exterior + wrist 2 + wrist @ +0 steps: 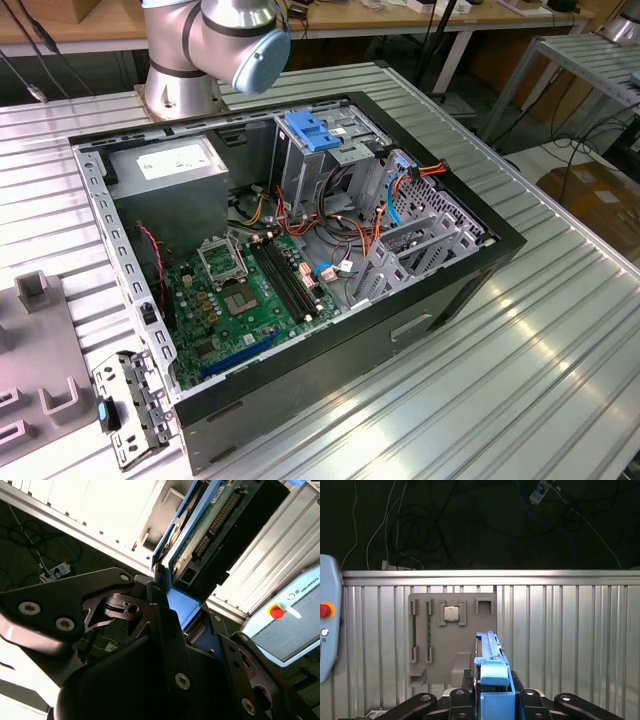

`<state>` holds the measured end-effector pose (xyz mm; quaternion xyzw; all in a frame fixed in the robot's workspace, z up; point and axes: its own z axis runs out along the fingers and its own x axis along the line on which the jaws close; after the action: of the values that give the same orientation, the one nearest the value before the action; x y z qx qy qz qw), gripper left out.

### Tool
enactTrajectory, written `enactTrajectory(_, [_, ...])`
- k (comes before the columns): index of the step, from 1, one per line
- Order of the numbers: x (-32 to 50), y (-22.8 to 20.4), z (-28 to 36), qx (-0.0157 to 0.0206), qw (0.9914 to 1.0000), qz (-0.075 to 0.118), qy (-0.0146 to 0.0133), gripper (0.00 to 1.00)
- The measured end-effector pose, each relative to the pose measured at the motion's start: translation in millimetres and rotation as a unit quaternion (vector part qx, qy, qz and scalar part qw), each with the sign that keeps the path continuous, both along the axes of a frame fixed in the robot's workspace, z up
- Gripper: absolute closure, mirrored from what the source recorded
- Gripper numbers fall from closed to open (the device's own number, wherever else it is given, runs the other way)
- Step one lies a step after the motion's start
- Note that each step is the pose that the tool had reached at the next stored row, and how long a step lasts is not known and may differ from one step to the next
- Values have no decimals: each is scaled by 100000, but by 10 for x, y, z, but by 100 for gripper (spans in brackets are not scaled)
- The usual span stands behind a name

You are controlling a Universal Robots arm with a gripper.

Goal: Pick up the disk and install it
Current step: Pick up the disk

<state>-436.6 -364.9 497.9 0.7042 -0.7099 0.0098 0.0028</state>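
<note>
My gripper (492,696) is shut on the disk (490,652), which I see edge-on in the first wrist view with its blue carrier rail between the black fingers (457,700). The second wrist view shows the disk (215,525) from below: a green circuit board framed by blue plastic, with the gripper (182,611) clamped on its blue end. The disk hangs in the air above the ribbed metal table (570,630). In the exterior view the open computer case (480,260) lies on its side, with a metal drive cage (300,165) at the back.
A light-blue latch plate (315,132) sits on the drive cage, beside a grey power-supply box (175,160). A grey fixture plate (420,630) holding a processor chip (451,613) lies on the table. A pendant with a red button (324,611) lies nearby. The arm's base (190,70) stands behind the case.
</note>
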Motion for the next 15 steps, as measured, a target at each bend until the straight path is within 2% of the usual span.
enactTrajectory(15, [188, 1, 0, 1, 100000, -4, 0, 63])
